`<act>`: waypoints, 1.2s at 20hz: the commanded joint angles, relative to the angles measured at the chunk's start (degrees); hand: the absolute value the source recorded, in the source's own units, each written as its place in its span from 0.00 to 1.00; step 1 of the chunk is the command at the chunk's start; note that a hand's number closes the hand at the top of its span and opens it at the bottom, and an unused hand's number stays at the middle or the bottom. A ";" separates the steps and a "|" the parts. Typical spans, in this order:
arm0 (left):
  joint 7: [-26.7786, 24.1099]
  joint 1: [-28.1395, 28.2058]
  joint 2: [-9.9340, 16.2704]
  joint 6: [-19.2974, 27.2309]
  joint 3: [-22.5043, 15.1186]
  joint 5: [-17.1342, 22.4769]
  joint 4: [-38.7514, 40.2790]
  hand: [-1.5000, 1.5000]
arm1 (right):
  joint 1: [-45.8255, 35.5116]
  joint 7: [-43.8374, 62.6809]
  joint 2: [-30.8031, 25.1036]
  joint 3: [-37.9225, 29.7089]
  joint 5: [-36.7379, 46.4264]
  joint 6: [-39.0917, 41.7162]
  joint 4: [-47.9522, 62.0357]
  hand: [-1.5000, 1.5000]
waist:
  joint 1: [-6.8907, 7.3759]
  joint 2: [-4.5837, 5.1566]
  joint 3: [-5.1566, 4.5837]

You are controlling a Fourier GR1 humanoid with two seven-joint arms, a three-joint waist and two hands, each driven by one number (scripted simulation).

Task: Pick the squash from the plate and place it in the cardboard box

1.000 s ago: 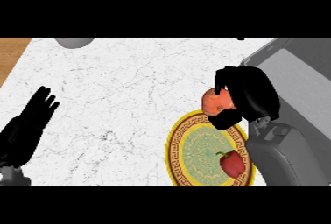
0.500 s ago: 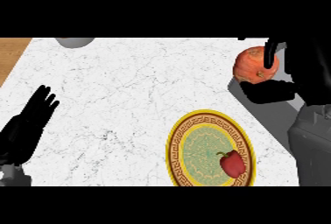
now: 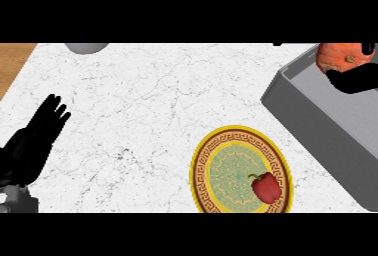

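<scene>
The orange squash [image 3: 341,56] hangs at the upper right, over the grey box [image 3: 325,120]. My right hand [image 3: 356,79] is curled round it; only part of that hand shows at the picture's right edge. The yellow-rimmed patterned plate [image 3: 221,170] lies at the lower middle and holds a red bell pepper [image 3: 266,187]. At the left edge my left hand [image 3: 35,140] rests open, fingers pointing up, away from everything.
The box stretches along the right side, its near wall slanting from upper middle to lower right. A grey round object [image 3: 86,47] peeks in at the top left. A wooden strip [image 3: 11,62] borders the white marble counter [image 3: 140,110] at the far left.
My right hand lifted the squash off the plate's rim and carried it up and to the right, over the box. The left hand stayed put.
</scene>
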 commanded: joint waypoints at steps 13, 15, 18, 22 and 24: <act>0.06 2.23 1.08 -3.06 1.32 1.62 -0.69 0.50 | 3.64 -20.59 -2.80 -5.12 0.26 -22.29 27.78 1.00 | 0.40 0.12 0.02; 0.39 -0.62 -1.56 1.27 -0.72 -1.39 -1.06 0.50 | 4.10 -24.34 -3.72 -6.44 -1.81 -22.34 31.59 1.00 | 0.27 0.17 0.04; -0.41 -0.53 0.10 -1.33 0.96 0.78 0.53 0.50 | 0.52 -22.22 -4.28 -7.50 -4.10 -15.07 38.43 1.00 | 0.59 0.23 0.02; -4.02 0.22 -1.97 -0.93 -0.44 -1.39 3.65 0.50 | 3.44 -22.07 -3.46 -9.69 -3.25 -20.75 45.45 0.00 | 0.32 0.31 0.01; -2.86 1.94 -1.17 -1.46 -0.36 -1.46 1.22 0.50 | 1.75 -25.31 -3.93 -9.67 -4.18 -20.66 50.20 0.00 | 0.59 0.25 0.03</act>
